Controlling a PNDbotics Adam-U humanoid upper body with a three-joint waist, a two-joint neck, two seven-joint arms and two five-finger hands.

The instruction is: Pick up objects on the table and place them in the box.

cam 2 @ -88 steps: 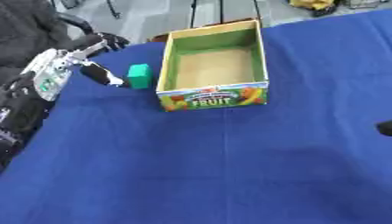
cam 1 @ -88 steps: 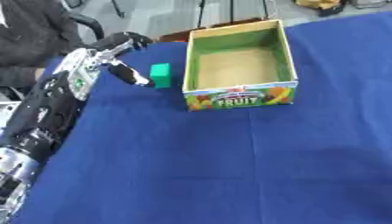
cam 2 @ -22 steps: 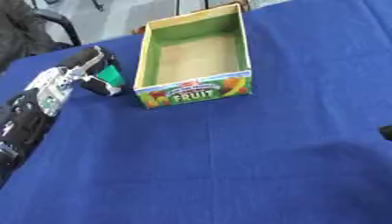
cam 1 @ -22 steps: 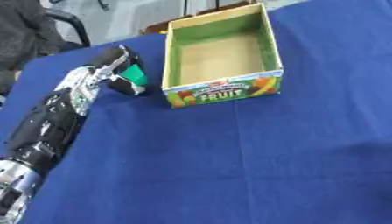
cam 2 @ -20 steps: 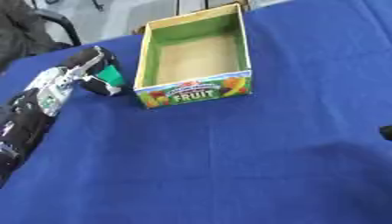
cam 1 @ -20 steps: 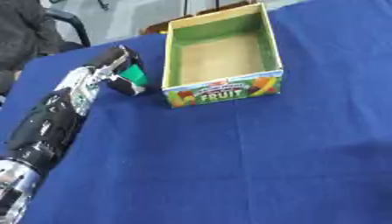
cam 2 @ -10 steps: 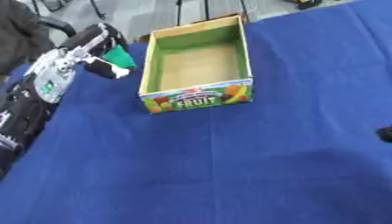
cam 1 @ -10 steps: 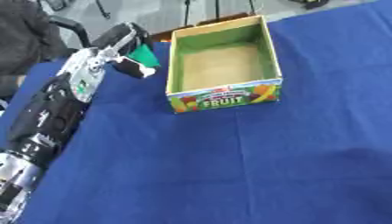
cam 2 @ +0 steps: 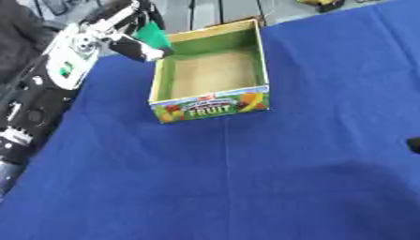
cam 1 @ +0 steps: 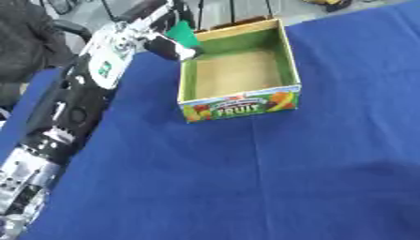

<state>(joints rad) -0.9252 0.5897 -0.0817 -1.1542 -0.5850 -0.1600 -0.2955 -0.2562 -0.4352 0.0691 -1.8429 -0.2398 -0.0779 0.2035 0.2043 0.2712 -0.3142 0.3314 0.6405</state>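
Lifted off the table, the green block (cam 1: pixel 182 33) now sits pinched in our left hand (cam 1: pixel 161 35), upper left. We are carrying it; next we clear the box (cam 1: pixel 238 106) wall and release.

Your left hand (cam 1: pixel 157 33) holds the block (cam 1: pixel 182 33) at upper left, over the box (cam 1: pixel 238 75) rim's left corner.

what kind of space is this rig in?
Probably a lab or workshop test bench, not a home. A table under a blue cloth holds only a FRUIT box; beyond the far edge there is bare grey floor with dark stands. The left hand holds a green block at the box's corner.
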